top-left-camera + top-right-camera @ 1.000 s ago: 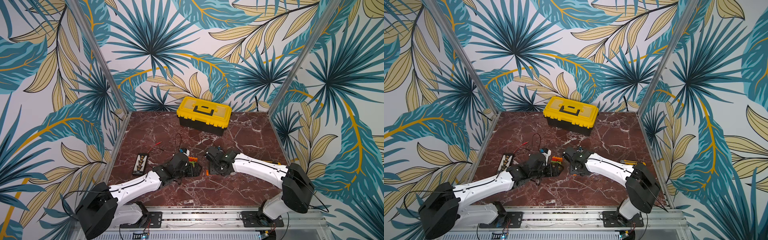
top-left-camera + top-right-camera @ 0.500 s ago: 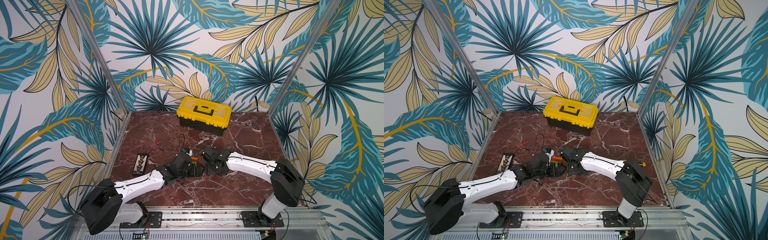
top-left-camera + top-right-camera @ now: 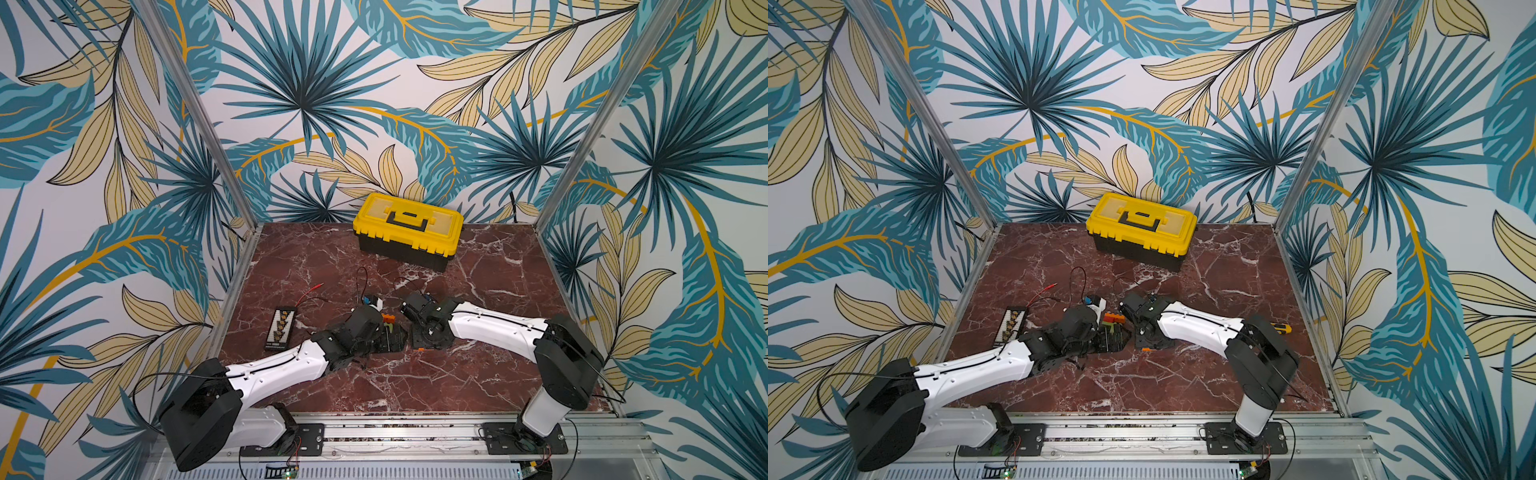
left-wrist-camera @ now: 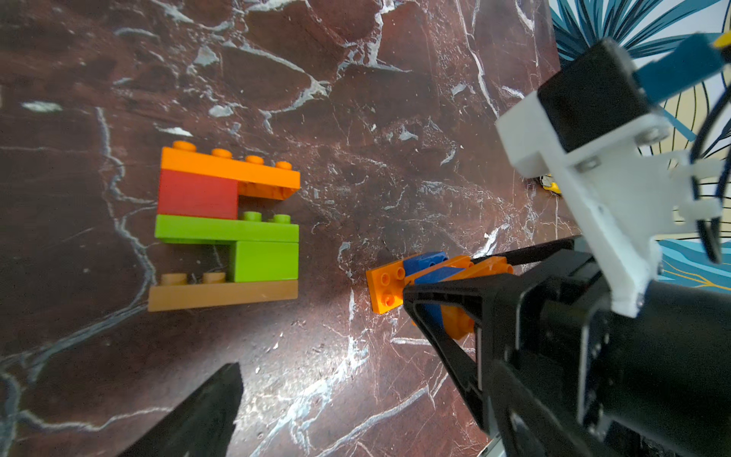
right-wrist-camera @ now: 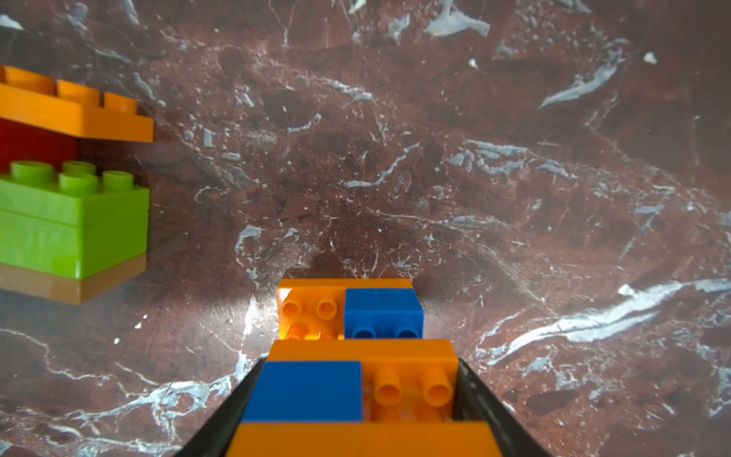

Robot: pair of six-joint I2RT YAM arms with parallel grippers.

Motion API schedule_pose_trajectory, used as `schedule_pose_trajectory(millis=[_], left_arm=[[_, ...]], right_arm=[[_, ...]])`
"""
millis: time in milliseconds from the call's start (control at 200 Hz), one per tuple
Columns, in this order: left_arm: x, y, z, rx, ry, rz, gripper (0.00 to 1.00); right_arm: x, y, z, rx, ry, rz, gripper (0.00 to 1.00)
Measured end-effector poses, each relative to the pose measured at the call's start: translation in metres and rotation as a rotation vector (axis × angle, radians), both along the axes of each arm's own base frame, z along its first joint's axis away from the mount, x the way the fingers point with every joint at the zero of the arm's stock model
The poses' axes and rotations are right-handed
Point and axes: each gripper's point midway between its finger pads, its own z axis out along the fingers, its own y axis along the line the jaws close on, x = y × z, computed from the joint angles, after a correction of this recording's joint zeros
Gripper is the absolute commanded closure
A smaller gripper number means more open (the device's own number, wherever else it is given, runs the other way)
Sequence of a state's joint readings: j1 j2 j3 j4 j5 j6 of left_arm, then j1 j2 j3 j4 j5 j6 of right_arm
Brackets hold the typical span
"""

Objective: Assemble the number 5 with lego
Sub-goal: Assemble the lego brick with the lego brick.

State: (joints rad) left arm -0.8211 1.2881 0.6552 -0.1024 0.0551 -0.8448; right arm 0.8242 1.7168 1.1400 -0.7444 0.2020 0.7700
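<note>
A joined lego stack (image 4: 227, 225) lies on the marble: orange oblong, red, two lime green, tan oblong. Its end also shows in the right wrist view (image 5: 71, 213), and its orange brick (image 3: 389, 319) shows in both top views (image 3: 1115, 319). My right gripper (image 5: 358, 380) is shut on a second lego piece (image 5: 356, 352) of orange oblongs and two blue bricks, held low just right of the stack (image 4: 419, 285). My left gripper (image 4: 356, 395) stands open beside the stack with nothing between its fingers (image 4: 197, 415). Both grippers meet at the table's middle (image 3: 388, 336) (image 3: 422, 340).
A big yellow-and-black toolbox (image 3: 407, 226) stands at the back. A black strip-shaped device (image 3: 282, 330) and loose red and black wires (image 3: 316, 289) lie to the left. A yellow-handled utility knife (image 3: 1281, 329) lies behind the right arm. Metal posts frame the table.
My right arm has swung left, carrying its orange-and-blue piece closer to the stack. The left arm has reached slightly further in. Neither gripper's opening has changed.
</note>
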Motion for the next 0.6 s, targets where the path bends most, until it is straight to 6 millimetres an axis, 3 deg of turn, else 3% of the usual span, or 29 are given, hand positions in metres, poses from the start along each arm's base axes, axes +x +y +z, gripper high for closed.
schedule_pose_trajectory(millis=[601], left_arm=[[0.0019,0.0020,0.0034,-0.003,-0.010,0.009,0.00]], right_arm=[[0.0040,0.0037,-0.0020,0.008,-0.001,-0.024,0.31]])
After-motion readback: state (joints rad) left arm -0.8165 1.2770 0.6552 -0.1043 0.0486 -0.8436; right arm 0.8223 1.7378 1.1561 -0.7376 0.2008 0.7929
